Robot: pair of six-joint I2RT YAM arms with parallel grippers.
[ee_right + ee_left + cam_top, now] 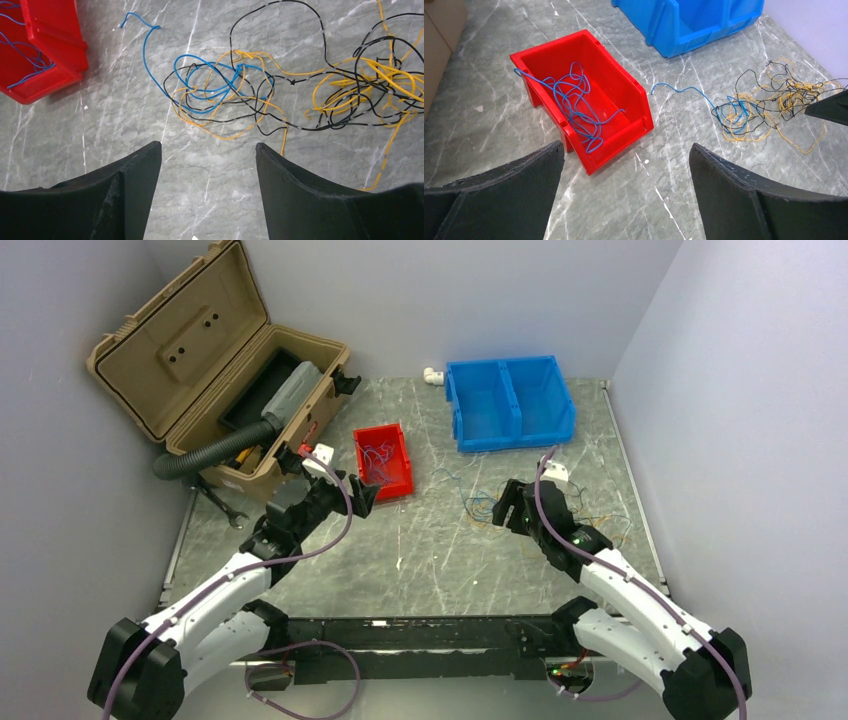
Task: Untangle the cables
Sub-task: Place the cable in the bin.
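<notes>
Inside the red bin (636, 97) blue cables (574, 117) are laid; a tangle (225, 92) is left; left claw (626, 147) and right claw (208, 145) are held wide.

Open tan toolbox (180, 345) rear left; red bin (392, 490); blue divided bin (515, 440)

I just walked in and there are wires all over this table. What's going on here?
Two robot arms are untangling thin cables. A few blue cables already lie in the red bin. A tangle of blue, yellow-orange and black strands is spread on the table. The left gripper hovers open near the bin, and the right gripper hovers open beside the tangle. Neither holds anything.
</notes>
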